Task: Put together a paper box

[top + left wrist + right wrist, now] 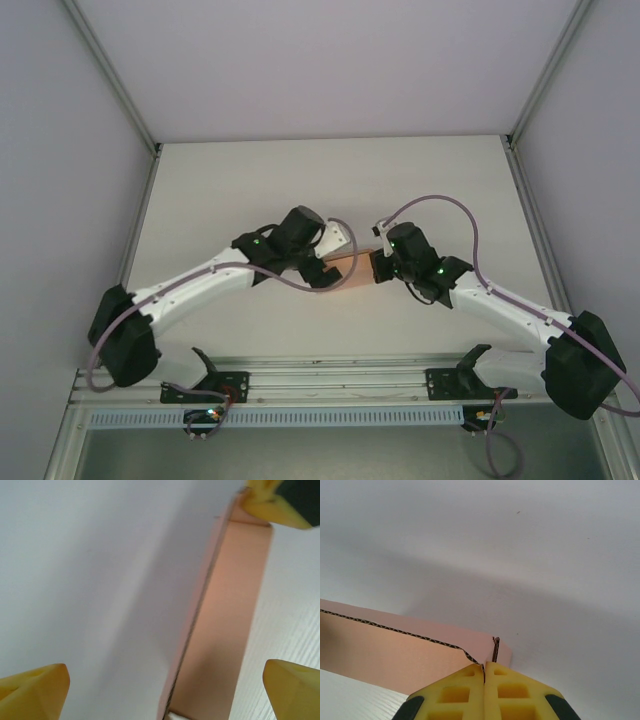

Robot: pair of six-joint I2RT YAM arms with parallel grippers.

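A salmon-pink paper box [347,268] sits at the middle of the white surface [300,180], its long axis running left to right between two robot arms. The right end effector [485,680] is pressed together, pinching the card wall at the box's right end (near a corner). The left end effector [165,689] is spread wide, one fingertip on either side of the box's left end, both clear of the card.

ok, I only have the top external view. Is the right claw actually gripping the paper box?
Observer: Yes. In the right wrist view the right claw is shut on the card edge of the paper box, at a corner.
Operator: And the left one?
Observer: The left claw is open. Its fingers are spread wide, and the box lies in the gap, touching neither.
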